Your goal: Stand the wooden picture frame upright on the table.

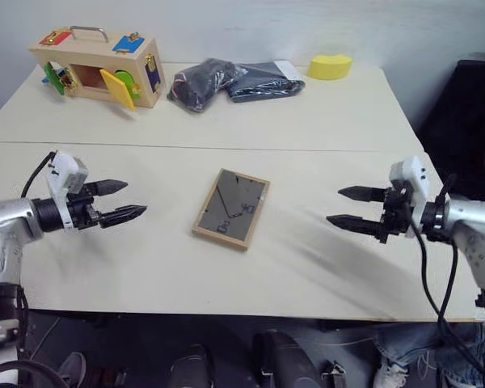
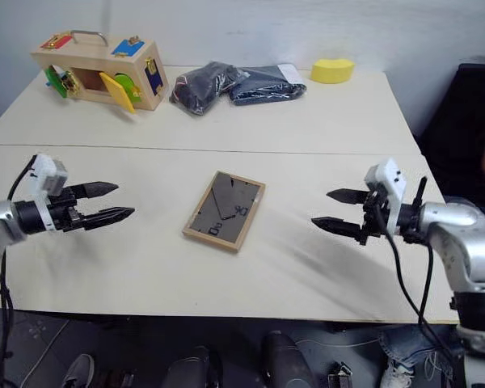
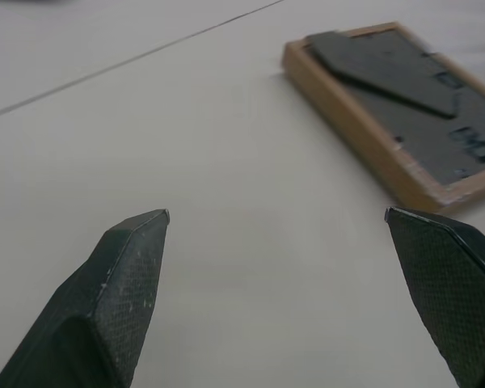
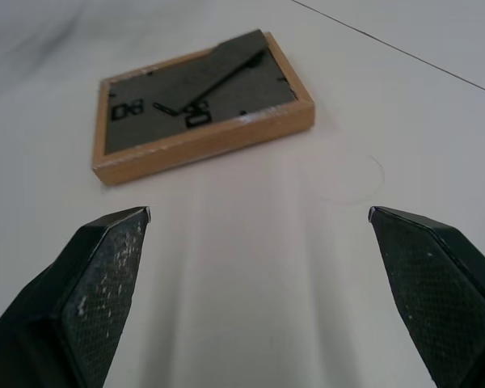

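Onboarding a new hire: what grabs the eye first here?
The picture frame lying back-up in the middle of the table, its stand folded flat. The left gripper and right gripper hang open on either side, pointing at it. At the far left edge sits a colourful wooden latch box.

**Silver arms, black pincers**

Each arm is a silver-grey metal tube ending in a black wrist block. Above each pincer sits a small white housing. The left pincer (image 1: 123, 200) and right pincer (image 1: 349, 207) have two tapered black fingers (image 3: 117, 299) (their inner pads are cross-hatched). Black cables loop behind each pincer.
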Robot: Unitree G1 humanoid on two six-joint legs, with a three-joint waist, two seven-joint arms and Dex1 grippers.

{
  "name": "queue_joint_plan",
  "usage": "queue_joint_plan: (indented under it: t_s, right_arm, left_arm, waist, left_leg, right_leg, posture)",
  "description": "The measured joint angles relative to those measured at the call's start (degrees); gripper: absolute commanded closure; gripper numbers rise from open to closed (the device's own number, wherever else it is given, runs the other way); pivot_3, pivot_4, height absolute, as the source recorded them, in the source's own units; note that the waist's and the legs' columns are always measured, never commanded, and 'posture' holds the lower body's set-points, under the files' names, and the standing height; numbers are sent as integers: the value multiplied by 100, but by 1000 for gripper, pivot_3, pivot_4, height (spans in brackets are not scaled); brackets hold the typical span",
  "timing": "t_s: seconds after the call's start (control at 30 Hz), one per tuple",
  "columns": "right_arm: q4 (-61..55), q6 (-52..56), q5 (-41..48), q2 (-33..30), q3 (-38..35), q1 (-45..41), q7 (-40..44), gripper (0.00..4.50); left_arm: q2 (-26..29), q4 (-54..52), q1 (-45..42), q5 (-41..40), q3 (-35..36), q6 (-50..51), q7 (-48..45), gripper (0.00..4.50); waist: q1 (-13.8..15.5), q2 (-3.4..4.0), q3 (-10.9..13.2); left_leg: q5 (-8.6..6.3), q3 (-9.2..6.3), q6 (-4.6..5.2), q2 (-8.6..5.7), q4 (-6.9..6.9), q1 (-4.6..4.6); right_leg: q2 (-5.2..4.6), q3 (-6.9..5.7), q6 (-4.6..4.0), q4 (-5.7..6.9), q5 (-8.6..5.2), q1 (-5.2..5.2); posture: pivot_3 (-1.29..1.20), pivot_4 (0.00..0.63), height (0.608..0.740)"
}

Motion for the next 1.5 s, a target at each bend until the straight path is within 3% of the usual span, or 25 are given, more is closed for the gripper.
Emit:
queue_joint_plan:
  t_s: [0.3, 0.43, 0.57, 0.7, 0.87, 0.93, 0.97, 1.23, 1.33, 1.5]
  right_arm:
    - [200, -97, -202, 79, 273, -94, 151, 33]
    - [231, -434, -633, 320, 547, -155, -146, 200]
    - [314, -722, -1174, 665, 955, -312, -512, 1245]
    - [330, -1096, -1623, 866, 1380, -383, -663, 2704]
    - [265, -1190, -1830, 1083, 1552, -385, -732, 4465]
    - [165, -1189, -1873, 1178, 1657, -385, -752, 4500]
    - [133, -1176, -1887, 1237, 1667, -385, -776, 4500]
    - [55, -1175, -2321, 1452, 1932, -404, -1067, 4500]
    - [52, -1277, -2455, 1409, 2029, -465, -1017, 4500]
    - [50, -1506, -2792, 1261, 2156, -554, -957, 4500]
  left_arm:
    - [-112, 417, -380, 334, -571, -202, -278, 0]
    - [-438, 576, -748, 682, -914, -440, -83, 0]
    - [-959, 1236, -1351, 1372, -1453, -890, 396, 873]
    - [-1374, 1812, -1737, 2023, -1984, -1517, 641, 2190]
    - [-1703, 1894, -1796, 2091, -2132, -1613, 451, 3818]
    - [-1832, 1771, -1785, 2060, -2150, -1489, 315, 4395]
    - [-1886, 1683, -1769, 2013, -2156, -1400, 237, 4455]
    - [-2061, 525, -1392, 1316, -2105, 582, 13, 4455]
    - [-1837, 252, -1354, 779, -2015, 2178, -56, 3869]
    - [-1506, 161, -1358, 147, -1762, 4099, 1, 2374]
  waist:
    - [11, 0, 0]
    - [1, 0, 0]
    - [10, 0, 0]
    - [2, 0, 0]
    - [1, 0, 0]
    - [0, 0, 0]
    - [1, 0, 0]
    - [-10, 0, 0]
    - [-29, 0, 0]
    - [-12, 0, 0]
  left_leg:
    - [-4, -1, 8, 0, 10, -16]
    - [-4, 0, 7, 0, 15, -14]
    - [-3, 2, 6, -2, 20, -16]
    - [-3, 11, 6, -1, 18, -23]
    - [-1, 14, 2, 1, 24, -20]
    - [0, 14, 2, 0, 26, -20]
    - [0, 14, 2, 0, 26, -21]
    - [0, 14, 1, 0, 26, -18]
    - [1, 14, 0, 0, 25, -18]
    - [1, 12, 0, -1, 26, -18]
  right_leg:
    - [-6, -1, 2, 3, 1, -10]
    - [-4, 0, 2, 9, 1, -10]
    - [-4, 1, 3, 13, 2, -15]
    - [-4, 5, 3, 13, 2, -28]
    - [-4, 8, 3, 28, 1, -31]
    - [-4, 8, 3, 32, 2, -32]
    - [-4, 8, 3, 32, 1, -32]
    - [-3, 12, 3, 37, 1, -32]
    - [-2, 14, 2, 38, 1, -33]
    - [-3, 13, 2, 37, 1, -31]
  posture:
    - [0, 150, 740]
    - [0, 150, 740]
    - [0, 150, 740]
    - [0, 150, 740]
    - [0, 150, 740]
    - [0, 150, 740]
    - [0, 150, 740]
    - [0, 150, 740]
    - [0, 150, 740]
    - [0, 150, 740]
